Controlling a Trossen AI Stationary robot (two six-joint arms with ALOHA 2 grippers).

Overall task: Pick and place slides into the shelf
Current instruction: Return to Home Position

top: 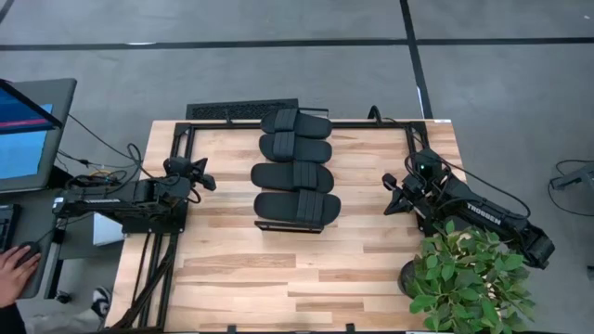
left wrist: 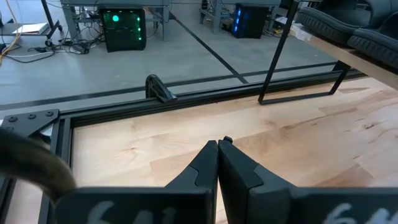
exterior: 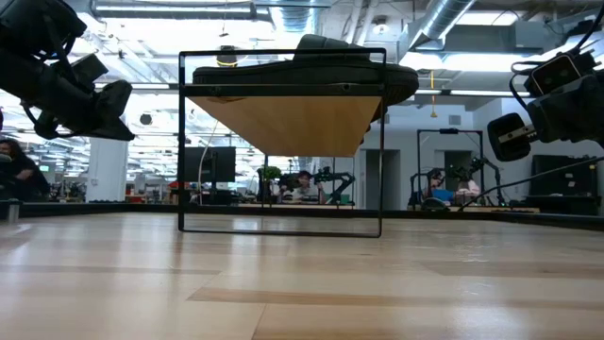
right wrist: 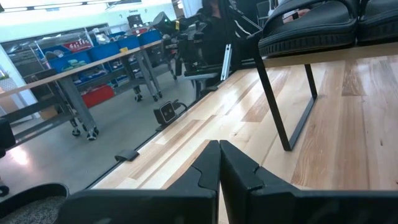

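Risk noted: the shelf sat mid-frame on the large butcher-block wooden table (top: 371,250), so a wide arm swing could have knocked it and spilled its load.

Contents: the low light-wood shelf with a dark frame (exterior: 283,123) carried four matte black ribbed-strap slides (top: 290,174) side by side on top. In the low view one overhung the right end.

The left gripper (left wrist: 218,144), centre-left in the high view, and the right gripper (right wrist: 219,144), centre-right, stood well apart from the shelf, jaws pressed together and empty.

Seen level, the slides (exterior: 311,71) merge into one dark profile on the shelf (exterior: 283,123); a person's hand (top: 17,271) is cut off at the high view's edge.
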